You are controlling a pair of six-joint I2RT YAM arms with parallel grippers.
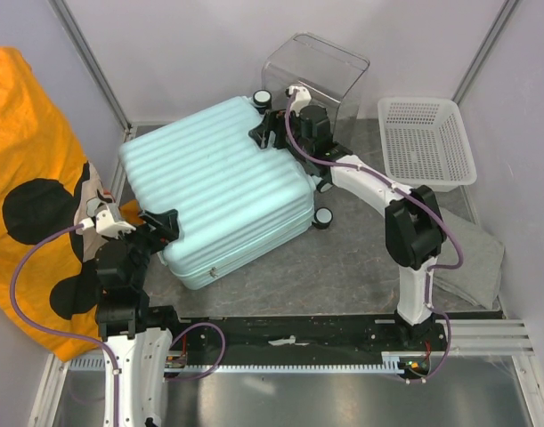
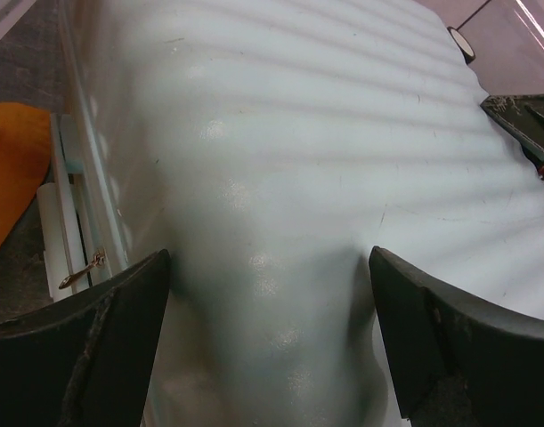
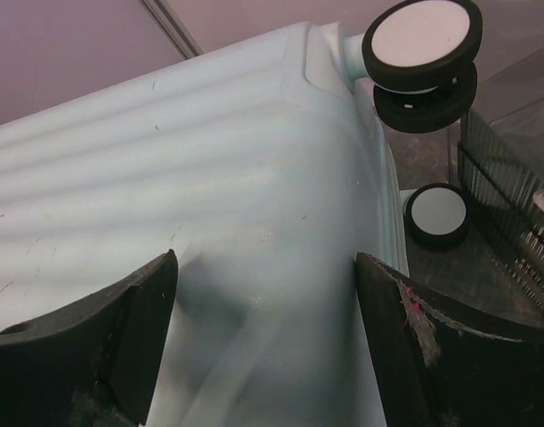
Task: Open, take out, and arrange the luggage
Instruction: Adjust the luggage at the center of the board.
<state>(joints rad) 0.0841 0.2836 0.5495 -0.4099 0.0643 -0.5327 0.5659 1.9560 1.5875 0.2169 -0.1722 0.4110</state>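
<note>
The luggage point(image 1: 218, 187) is a mint ribbed hard-shell suitcase lying flat and closed in the middle of the floor, its black-and-white wheels point(image 1: 321, 217) at the right end. My left gripper point(image 1: 161, 222) is clamped on its near-left corner, the shell point(image 2: 280, 178) filling the space between the fingers point(image 2: 102, 347); a zipper pull point(image 2: 83, 269) shows at the seam. My right gripper point(image 1: 270, 132) is clamped on the far-right corner by the wheels point(image 3: 423, 53), with the shell point(image 3: 209, 178) between its fingers point(image 3: 432, 347). Both hold the suitcase.
A clear plastic box point(image 1: 318, 71) stands behind the suitcase. A white mesh basket point(image 1: 426, 142) sits at the far right. An orange cloth with black shapes point(image 1: 31, 178) hangs on the left. A grey cloth point(image 1: 474, 258) lies at the right.
</note>
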